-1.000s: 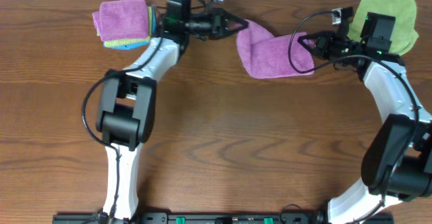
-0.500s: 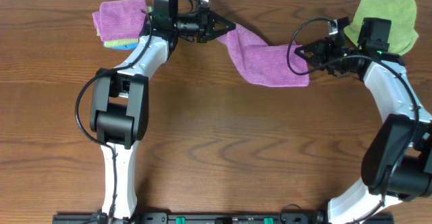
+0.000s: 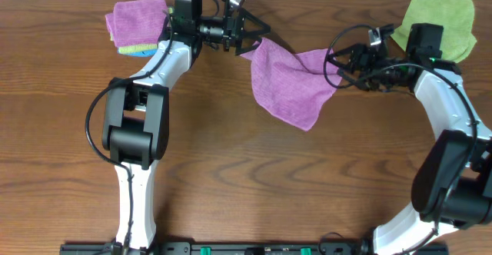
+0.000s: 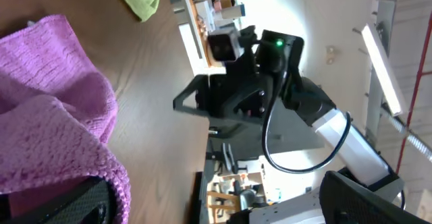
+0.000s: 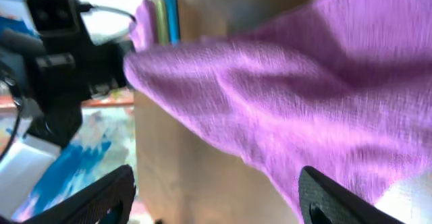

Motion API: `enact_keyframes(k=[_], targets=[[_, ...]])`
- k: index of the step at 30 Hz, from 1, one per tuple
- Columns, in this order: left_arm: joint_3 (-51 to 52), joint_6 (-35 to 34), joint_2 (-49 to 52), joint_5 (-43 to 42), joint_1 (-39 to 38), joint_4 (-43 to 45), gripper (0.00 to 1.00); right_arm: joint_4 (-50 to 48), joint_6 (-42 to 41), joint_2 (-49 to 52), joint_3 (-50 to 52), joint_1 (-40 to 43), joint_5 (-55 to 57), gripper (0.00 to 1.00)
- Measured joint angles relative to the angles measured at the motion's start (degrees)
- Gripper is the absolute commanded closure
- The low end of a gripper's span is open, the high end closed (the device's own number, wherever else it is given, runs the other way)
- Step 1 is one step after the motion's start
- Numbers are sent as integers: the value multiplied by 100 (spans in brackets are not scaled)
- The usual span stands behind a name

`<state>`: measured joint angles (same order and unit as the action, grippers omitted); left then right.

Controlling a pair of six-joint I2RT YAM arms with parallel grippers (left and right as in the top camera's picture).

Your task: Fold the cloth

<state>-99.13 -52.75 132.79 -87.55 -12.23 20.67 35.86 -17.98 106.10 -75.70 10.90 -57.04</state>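
Note:
The purple cloth (image 3: 288, 82) is dropping toward the table in a loose diamond between my two grippers. My left gripper (image 3: 257, 36) is at its upper left corner, jaws wide open. In the left wrist view the cloth (image 4: 47, 116) bunches over the left finger (image 4: 61, 204) of the left gripper (image 4: 212, 204). My right gripper (image 3: 334, 64) is at the cloth's right corner, also open. In the right wrist view the cloth (image 5: 304, 96) stretches blurred in front of the right gripper (image 5: 216, 197), and bare table shows between the fingers.
A stack of folded cloths with a purple one on top (image 3: 138, 21) sits at the back left, behind the left arm. A lime-green cloth (image 3: 438, 21) lies at the back right under the right arm. The table's far edge runs just behind both.
Both grippers have gone from shut to open. The cloth, earlier a narrow folded band pulled between them, is dropping and spreading out toward the front.

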Motion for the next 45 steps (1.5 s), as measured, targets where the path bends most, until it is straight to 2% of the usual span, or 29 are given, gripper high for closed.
enact_keyframes(k=[3, 5, 6, 8, 10, 11, 15, 21, 24, 27, 30, 33, 38, 45], targets=[[0, -20, 0, -48, 0, 68, 5, 450, 216, -11, 0, 0, 190, 21], [0, -22, -2, -63, 0, 68, 5, 645, 409, -46, 0, 0, 439, 27], [0, -22, 0, -66, 0, 68, 5, 647, 494, -66, 0, 0, 520, 37], [0, -22, 0, -70, 0, 72, 5, 540, 634, -107, 0, 0, 697, 78], [0, -20, 0, -76, 0, 72, 5, 341, 671, -129, 0, -11, 905, 98], [0, -22, 0, -79, 0, 72, 5, 271, 675, -129, 0, -17, 964, 99], [0, -17, 0, -72, -4, 74, 5, -186, 697, -129, 0, -162, 1460, 99], [0, 127, 0, 72, 26, 186, 5, -223, 697, -129, 0, -505, 1860, 99], [0, 376, 0, 120, 120, -98, 4, -157, 695, -129, 0, -551, 1919, 99], [-42, 1010, -2, 376, 299, -1436, 5, -37, 697, -129, 0, -551, 1943, 99], [-68, 2291, 7, 1215, 538, -3858, 5, 146, 702, -129, 0, -551, 1963, 98], [-17, 3458, 37, 2076, 675, -5119, 5, 201, 710, -129, 0, -551, 1967, 98], [-17, 4478, 42, 3176, 629, -5593, 5, 136, 713, -129, 0, -551, 1965, 98], [-17, 4948, 39, 3869, 457, -5473, 5, -151, 704, -129, 0, -573, 2140, 99]])
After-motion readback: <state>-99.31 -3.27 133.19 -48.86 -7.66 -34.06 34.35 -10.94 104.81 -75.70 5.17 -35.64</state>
